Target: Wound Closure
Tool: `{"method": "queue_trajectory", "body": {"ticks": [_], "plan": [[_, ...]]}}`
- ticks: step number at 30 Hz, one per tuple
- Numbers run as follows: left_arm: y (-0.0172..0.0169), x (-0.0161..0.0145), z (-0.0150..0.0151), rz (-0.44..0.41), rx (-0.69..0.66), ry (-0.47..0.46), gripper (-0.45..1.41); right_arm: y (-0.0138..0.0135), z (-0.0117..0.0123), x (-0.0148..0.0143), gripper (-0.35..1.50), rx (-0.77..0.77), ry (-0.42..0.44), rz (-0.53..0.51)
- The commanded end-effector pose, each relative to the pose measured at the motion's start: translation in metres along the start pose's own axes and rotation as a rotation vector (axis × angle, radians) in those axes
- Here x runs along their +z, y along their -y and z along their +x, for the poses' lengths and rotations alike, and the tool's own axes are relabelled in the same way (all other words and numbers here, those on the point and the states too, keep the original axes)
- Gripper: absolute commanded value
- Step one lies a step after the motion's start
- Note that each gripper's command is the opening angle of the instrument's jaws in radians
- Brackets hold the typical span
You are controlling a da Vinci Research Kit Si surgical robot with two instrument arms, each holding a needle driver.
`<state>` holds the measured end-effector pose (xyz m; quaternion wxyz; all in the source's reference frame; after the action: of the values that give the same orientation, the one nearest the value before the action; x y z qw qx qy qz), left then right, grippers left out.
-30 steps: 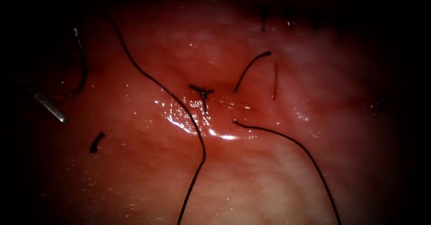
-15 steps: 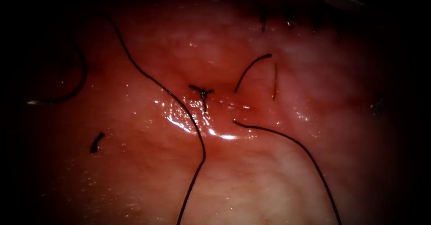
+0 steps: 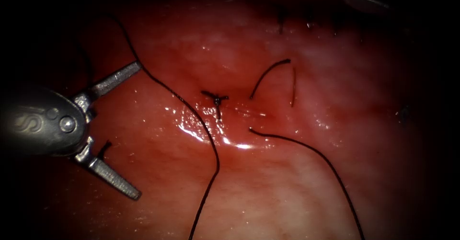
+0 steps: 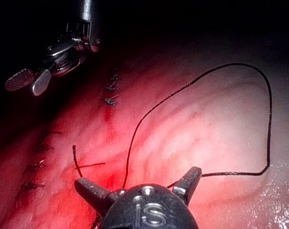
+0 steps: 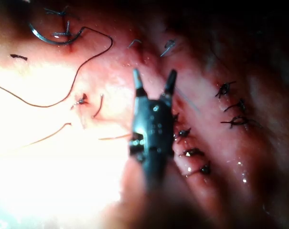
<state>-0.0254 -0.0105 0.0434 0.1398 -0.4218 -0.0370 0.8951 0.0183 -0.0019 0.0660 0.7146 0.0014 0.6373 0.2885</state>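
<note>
My left tool (image 3: 139, 131) reaches in from the left over the tissue (image 3: 268, 192), jaws spread wide and holding nothing; it is also in the left wrist view (image 4: 138, 176). The right tool (image 5: 154, 74) hovers over a row of stitches, open and empty; one tip (image 3: 366, 1) shows far back right. The curved needle (image 5: 51, 39) lies on the tissue, held by neither tool; I cannot tell whether it is in the tissue. A long thread (image 3: 191, 110) runs just right of the left tool's jaws. A knotted stitch (image 3: 216, 97) sits at the centre.
A second thread (image 3: 326, 161) curves off to the lower right. Two cut ends (image 3: 268, 71) (image 3: 293, 86) lie right of the knot, and a short scrap (image 3: 103, 150) lies by the left tool's wrist. Red fluid glistens below the knot (image 3: 211, 132). Several tied stitches (image 5: 230, 119) line the tissue.
The left tool, only a jaw tip at the left edge a second ago, has swung in with jaws wide open. The right tool's tip appeared at the top right half a second ago.
</note>
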Motion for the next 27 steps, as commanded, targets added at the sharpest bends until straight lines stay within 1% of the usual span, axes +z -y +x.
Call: {"method": "queue_trajectory", "body": {"ticks": [1, 3, 4, 5, 6, 7, 10, 11, 13, 15, 16, 17, 18, 19, 22, 23, 25, 26, 27], "plan": [[-0.0011, 0.0042, 0.0017, 0.044, 0.082, -0.018, 0.93, 0.0004, -0.0005, 0.0012, 1.35, -0.003, 0.001, 0.006], [-0.0017, 0.0062, 0.0023, 0.067, 0.125, -0.024, 0.93, 0.0004, -0.0006, 0.0013, 1.35, -0.003, 0.001, 0.005], [-0.0028, 0.0085, 0.0026, 0.079, 0.173, -0.021, 0.91, 0.0005, -0.0006, 0.0013, 1.35, -0.004, 0.004, 0.006], [-0.0028, 0.0085, 0.0026, 0.079, 0.173, -0.021, 0.91, 0.0005, -0.0006, 0.0013, 1.35, -0.004, 0.004, 0.006], [-0.0033, 0.0094, 0.0027, 0.085, 0.187, -0.019, 0.9, 0.0005, -0.0006, 0.0013, 1.35, -0.004, 0.004, 0.005], [-0.0043, 0.0114, 0.0029, 0.094, 0.23, -0.022, 0.84, 0.0005, -0.0007, 0.0014, 1.35, -0.005, 0.004, 0.005], [-0.005, 0.013, 0.003, 0.103, 0.259, -0.018, 0.81, 0.0005, -0.0007, 0.0014, 1.35, -0.005, 0.002, 0.007], [-0.0057, 0.0148, 0.003, 0.116, 0.314, -0.017, 0.81, 0.0006, -0.0007, 0.0015, 1.35, -0.006, 0.002, 0.007], [-0.0065, 0.0165, 0.0028, 0.118, 0.365, -0.019, 0.81, 0.0006, -0.0008, 0.0015, 1.35, -0.006, 0.002, 0.006], [-0.0072, 0.0179, 0.0025, 0.118, 0.406, -0.023, 0.79, 0.0007, -0.0008, 0.0015, 1.35, -0.006, 0.001, 0.009], [-0.0072, 0.0179, 0.0025, 0.118, 0.406, -0.023, 0.79, 0.0007, -0.0008, 0.0015, 1.35, -0.006, 0.001, 0.009], [-0.0077, 0.0189, 0.0022, 0.118, 0.431, -0.026, 0.79, 0.0007, -0.0008, 0.0015, 1.35, -0.006, 0.001, 0.009], [-0.0081, 0.0202, 0.0017, 0.116, 0.479, -0.04, 0.71, 0.0007, -0.0008, 0.0015, 1.35, -0.006, 0.001, 0.009], [-0.0081, 0.0202, 0.0017, 0.116, 0.479, -0.04, 0.71, 0.0007, -0.0008, 0.0015, 1.35, -0.006, 0.001, 0.009], [-0.0086, 0.0217, 0.0011, 0.152, 0.555, -0.078, 0.66, 0.0007, -0.0008, 0.0015, 1.33, -0.006, 0.001, 0.009], [-0.0086, 0.0222, 0.0007, 0.159, 0.589, -0.121, 0.59, 0.0007, -0.0008, 0.0016, 1.33, -0.007, 0.001, 0.009], [-0.0086, 0.0223, 0.0006, 0.16, 0.607, -0.135, 0.56, 0.0008, -0.0009, 0.0016, 1.33, -0.007, 0.001, 0.009], [-0.0086, 0.0224, 0.0005, 0.147, 0.631, -0.16, 0.42, 0.0009, -0.0009, 0.0017, 1.33, -0.008, -0.001, 0.011], [-0.0086, 0.0224, 0.0005, 0.147, 0.631, -0.16, 0.42, 0.0009, -0.0009, 0.0017, 1.33, -0.008, -0.001, 0.011]]}}
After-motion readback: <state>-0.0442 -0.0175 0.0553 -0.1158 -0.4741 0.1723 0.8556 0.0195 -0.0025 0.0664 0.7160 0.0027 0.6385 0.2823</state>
